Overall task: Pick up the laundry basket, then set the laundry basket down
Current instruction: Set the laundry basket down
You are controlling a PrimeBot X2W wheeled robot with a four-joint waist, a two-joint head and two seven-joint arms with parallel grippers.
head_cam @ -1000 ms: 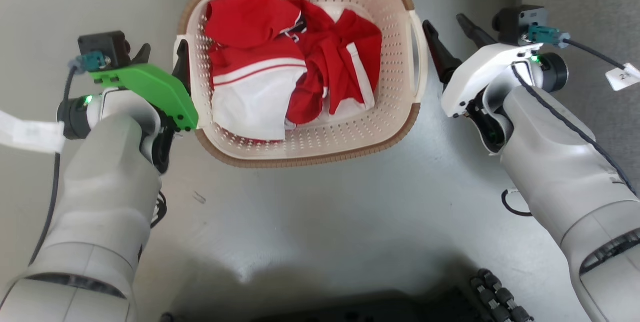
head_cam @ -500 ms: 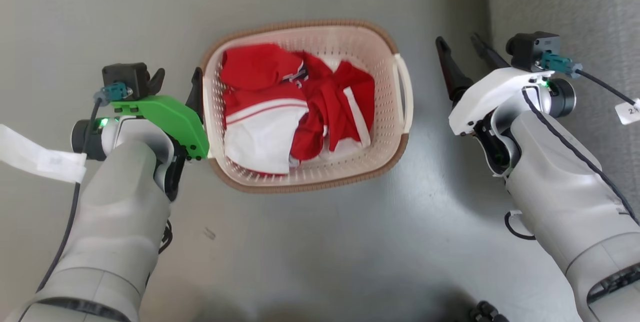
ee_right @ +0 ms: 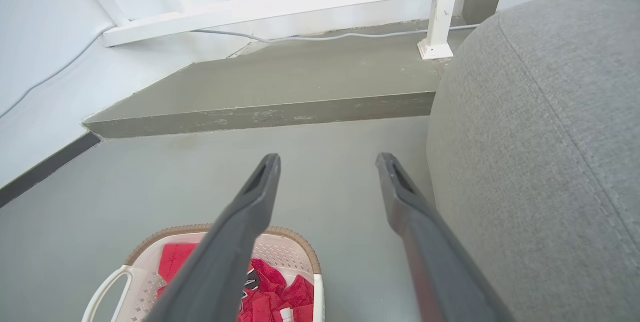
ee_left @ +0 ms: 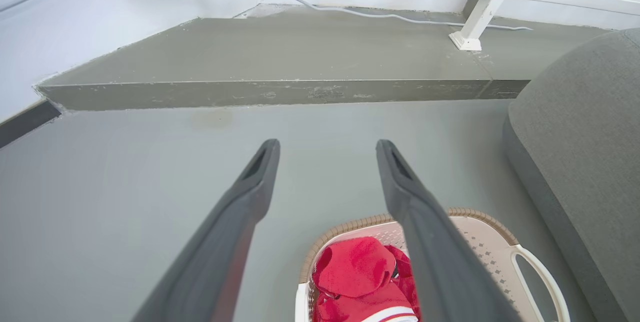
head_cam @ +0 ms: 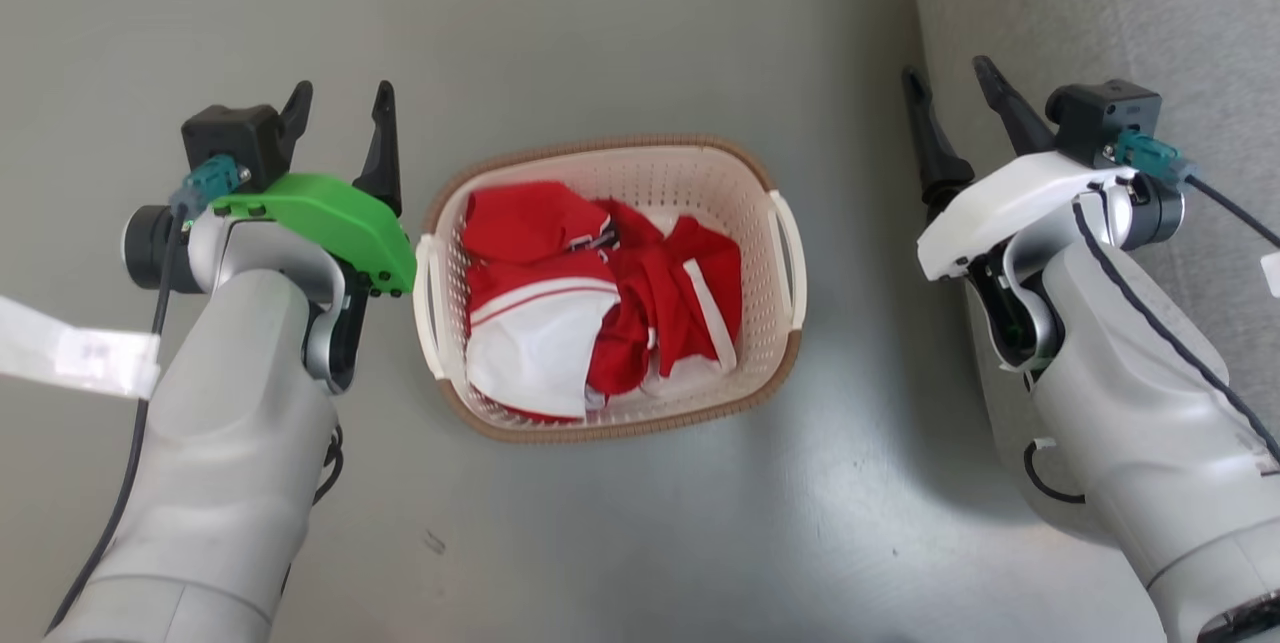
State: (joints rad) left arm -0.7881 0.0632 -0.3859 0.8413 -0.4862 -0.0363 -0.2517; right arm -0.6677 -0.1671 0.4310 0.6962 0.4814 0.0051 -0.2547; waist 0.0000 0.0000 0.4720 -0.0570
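Currently the laundry basket (head_cam: pixel 600 142) sits upright on the grey floor (head_cam: pixel 620 23), between the two arms in the head view. Red and white garments (head_cam: pixel 600 293) lie bunched inside it. One white side handle (head_cam: pixel 428 303) faces the left arm, the other handle (head_cam: pixel 790 263) faces the right arm. Left gripper (head_cam: pixel 342 98): fingers spread wide, nothing between them, held clear of the basket, with the green wrist cover (head_cam: pixel 330 218) just beside the near handle but not touching it as far as I can tell. Left wrist view confirms: left gripper (ee_left: pixel 326 146) parted over bare floor, basket rim (ee_left: pixel 350 224) low in that view behind the right-hand finger. Right gripper (head_cam: pixel 948 73): also spread wide and empty, well apart from the basket, close to the grey upholstered seat (head_cam: pixel 1100 3). Right wrist view: right gripper (ee_right: pixel 327 157) open over floor, basket rim (ee_right: pixel 295 236) at lower left, seat (ee_right: pixel 540 136) on the right. Background: a raised concrete step (ee_left: pixel 260 61) and a white railing post (ee_left: pixel 472 21) with a cable (ee_left: pixel 350 10) running along the wall.
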